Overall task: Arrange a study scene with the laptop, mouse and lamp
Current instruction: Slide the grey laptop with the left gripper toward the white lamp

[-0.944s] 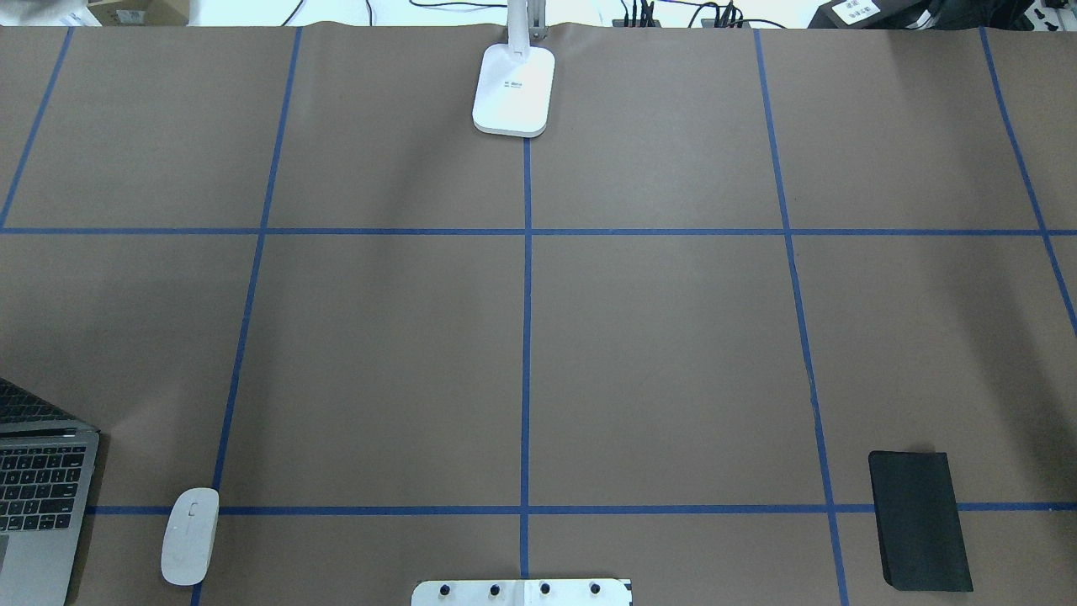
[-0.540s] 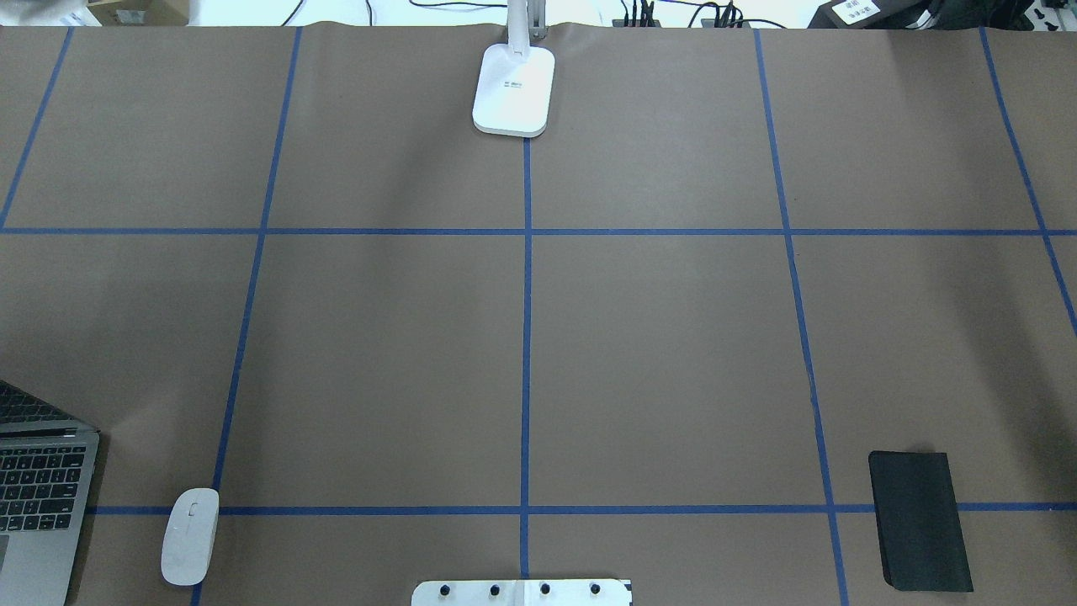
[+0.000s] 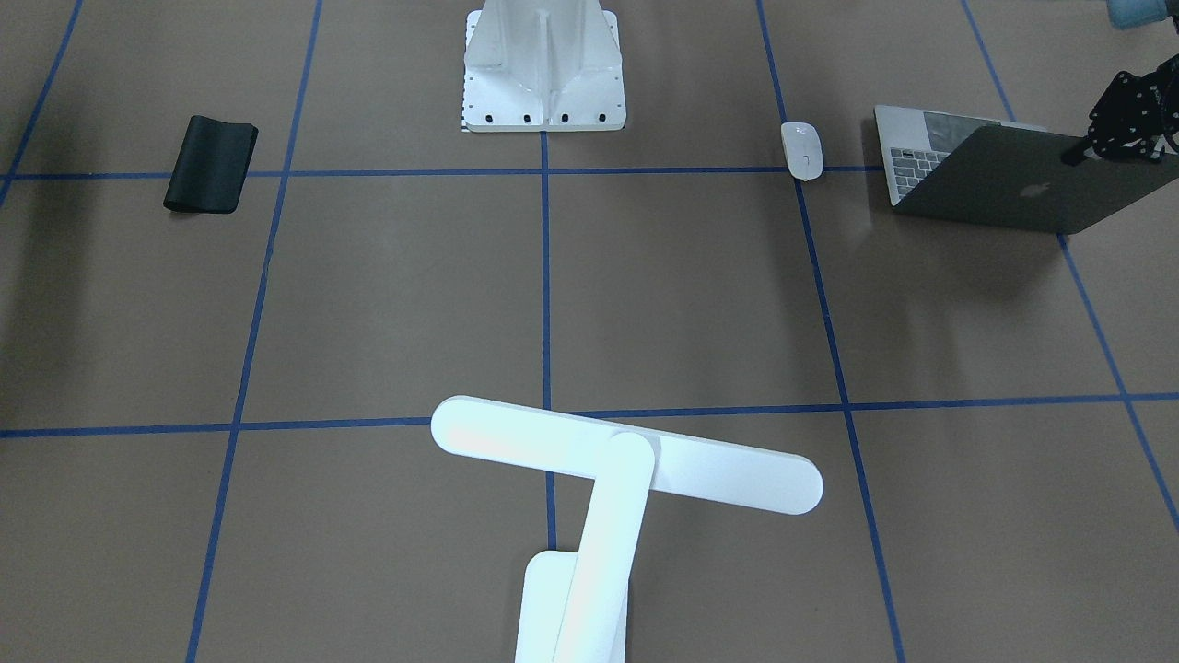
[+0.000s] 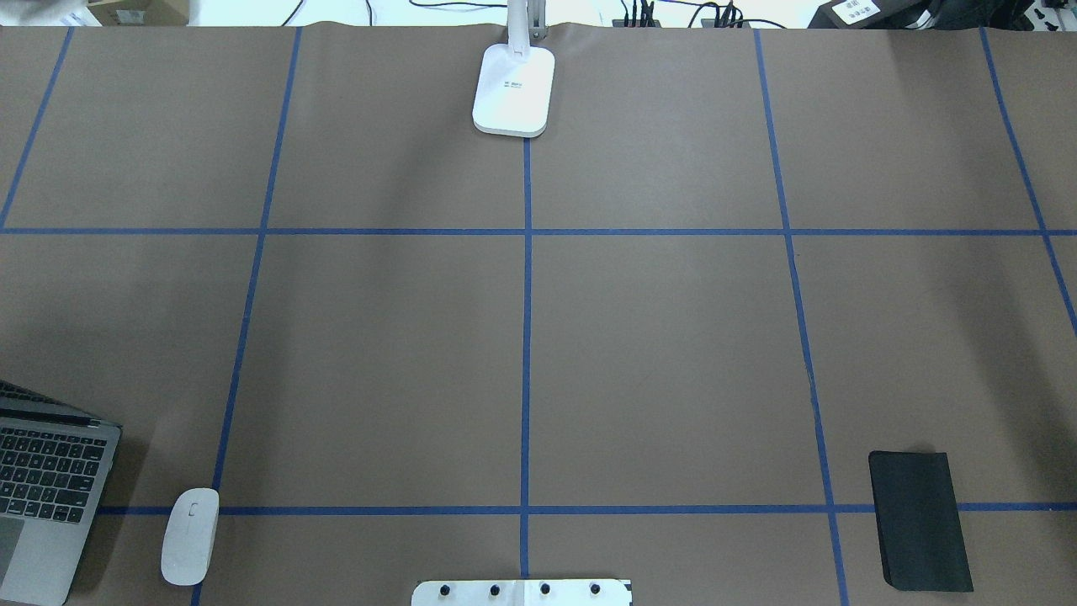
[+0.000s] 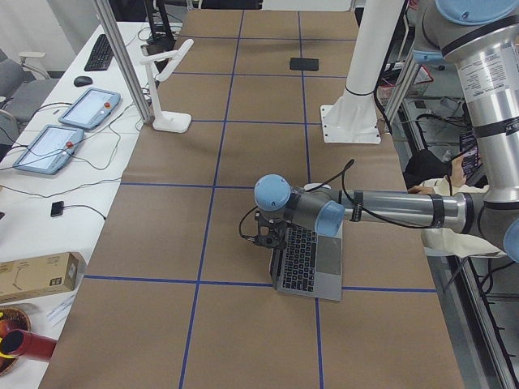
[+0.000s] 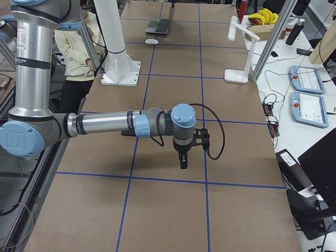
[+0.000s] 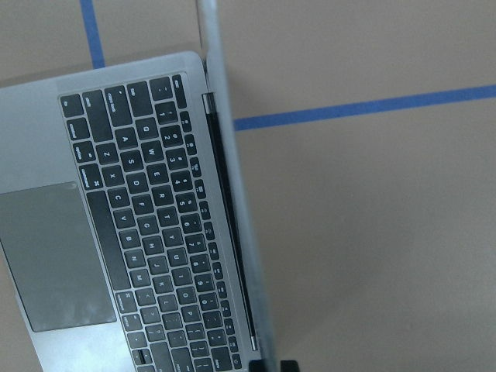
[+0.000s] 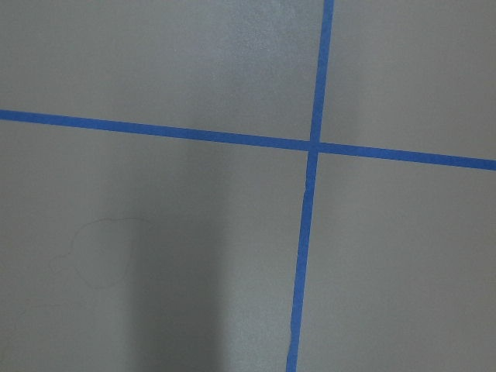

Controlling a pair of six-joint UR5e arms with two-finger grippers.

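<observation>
The open grey laptop (image 4: 50, 497) sits at the table's near left, seen from behind with its logo in the front-facing view (image 3: 1004, 184). My left gripper (image 3: 1073, 155) is at the top edge of its lid. In the left wrist view the fingertips (image 7: 288, 366) sit on either side of the lid edge, shut on it. The white mouse (image 4: 190, 536) lies just right of the laptop. The white lamp (image 4: 514, 88) stands at the far middle edge, its bar head (image 3: 626, 456) over the table. My right gripper (image 6: 182, 163) hangs over bare table; it is empty, but I cannot tell whether it is open or shut.
A thin black mat (image 4: 920, 519) lies at the near right. The white bolted pedestal (image 3: 543, 64) stands at the near middle edge. Blue tape lines divide the brown table. A person sits behind the robot (image 6: 79, 37).
The laptop has shifted to the right and turned slightly on the table. The mouse, lamp and black mat have not moved.
</observation>
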